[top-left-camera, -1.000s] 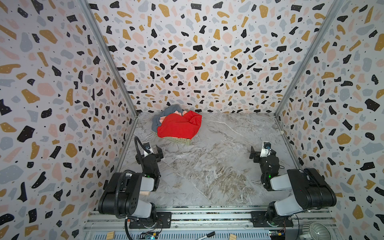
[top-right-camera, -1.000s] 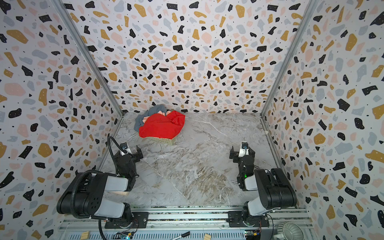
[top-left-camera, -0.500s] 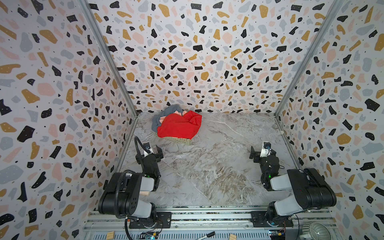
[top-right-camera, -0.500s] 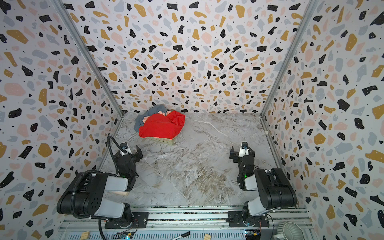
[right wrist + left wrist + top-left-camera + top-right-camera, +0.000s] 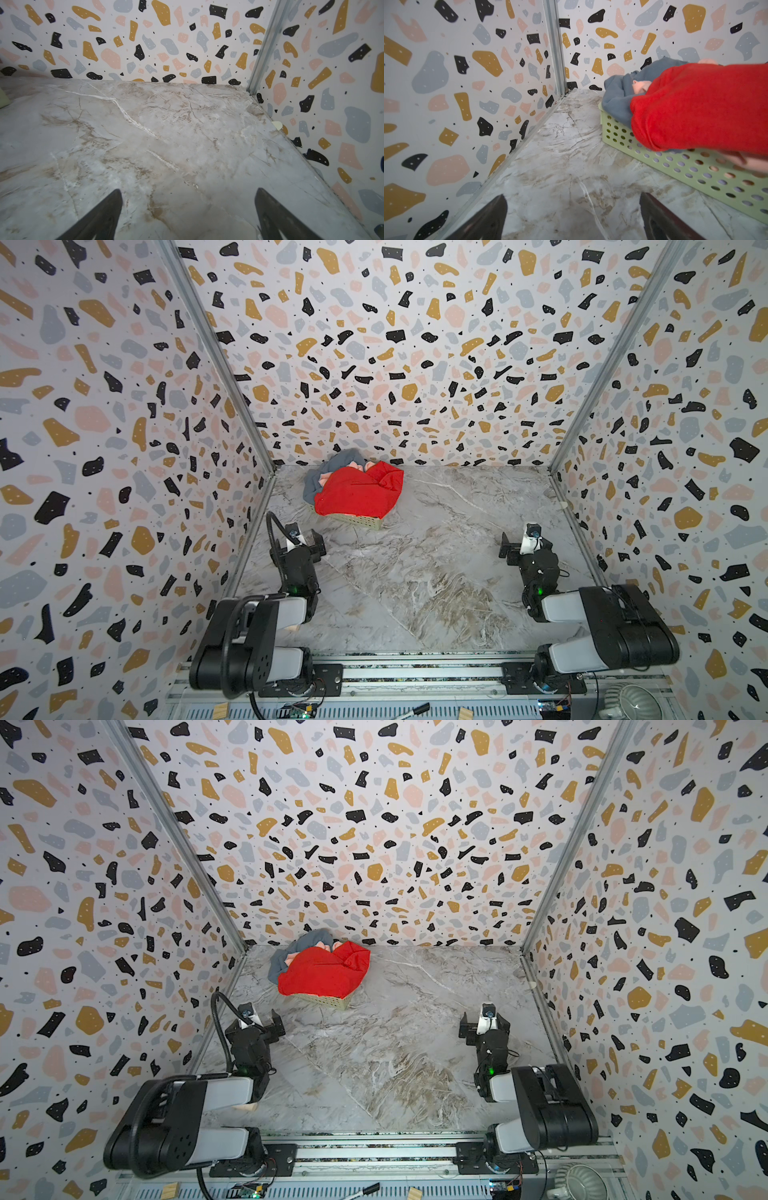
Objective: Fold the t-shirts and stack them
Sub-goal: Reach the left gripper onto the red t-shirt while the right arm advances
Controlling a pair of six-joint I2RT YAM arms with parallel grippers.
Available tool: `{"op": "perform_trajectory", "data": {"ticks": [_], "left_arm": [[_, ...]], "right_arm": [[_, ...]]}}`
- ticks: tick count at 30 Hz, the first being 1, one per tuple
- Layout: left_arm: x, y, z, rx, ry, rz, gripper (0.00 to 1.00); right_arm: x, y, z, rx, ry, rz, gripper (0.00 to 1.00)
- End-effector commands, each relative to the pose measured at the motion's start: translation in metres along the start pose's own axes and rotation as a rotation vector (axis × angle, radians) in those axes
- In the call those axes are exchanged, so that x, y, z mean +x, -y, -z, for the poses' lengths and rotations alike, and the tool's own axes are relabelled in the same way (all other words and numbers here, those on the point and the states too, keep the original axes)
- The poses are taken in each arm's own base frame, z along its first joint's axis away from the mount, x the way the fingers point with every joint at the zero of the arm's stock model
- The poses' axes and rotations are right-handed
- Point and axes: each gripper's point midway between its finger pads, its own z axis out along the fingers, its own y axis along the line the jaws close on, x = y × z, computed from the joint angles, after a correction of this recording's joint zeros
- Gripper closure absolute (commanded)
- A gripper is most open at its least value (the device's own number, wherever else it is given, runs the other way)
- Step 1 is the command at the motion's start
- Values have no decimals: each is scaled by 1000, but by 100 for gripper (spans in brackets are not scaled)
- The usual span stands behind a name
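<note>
The t-shirts lie in a crumpled heap in a basket at the back left. A bright red t-shirt (image 5: 359, 491) (image 5: 324, 973) (image 5: 695, 104) lies on top and hangs over the basket's front wall. A slate grey-blue t-shirt (image 5: 311, 489) (image 5: 277, 969) (image 5: 618, 97) and a peach-pink one (image 5: 326, 477) (image 5: 291, 957) (image 5: 640, 86) show behind it. My left gripper (image 5: 301, 541) (image 5: 254, 1025) (image 5: 573, 199) is open and empty, low over the table a short way in front of the basket. My right gripper (image 5: 525, 545) (image 5: 484, 1025) (image 5: 188, 192) is open and empty near the right wall.
The pale green lattice basket (image 5: 361, 521) (image 5: 328, 1002) (image 5: 675, 166) stands near the back left corner. Terrazzo-patterned walls close the marble table (image 5: 415, 572) on three sides. A metal rail (image 5: 415, 672) with both arm bases runs along the front edge.
</note>
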Motion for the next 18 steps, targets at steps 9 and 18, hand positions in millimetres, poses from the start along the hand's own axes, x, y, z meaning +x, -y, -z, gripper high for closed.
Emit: {"op": "perform_trajectory", "data": {"ticks": [9, 18], "left_arm": [[-114, 91, 65, 527, -65, 476, 0], [-81, 169, 162, 873, -337, 762, 1]], "right_arm": [[-116, -108, 74, -551, -45, -433, 1], [-115, -209, 178, -1005, -220, -593, 1]]}}
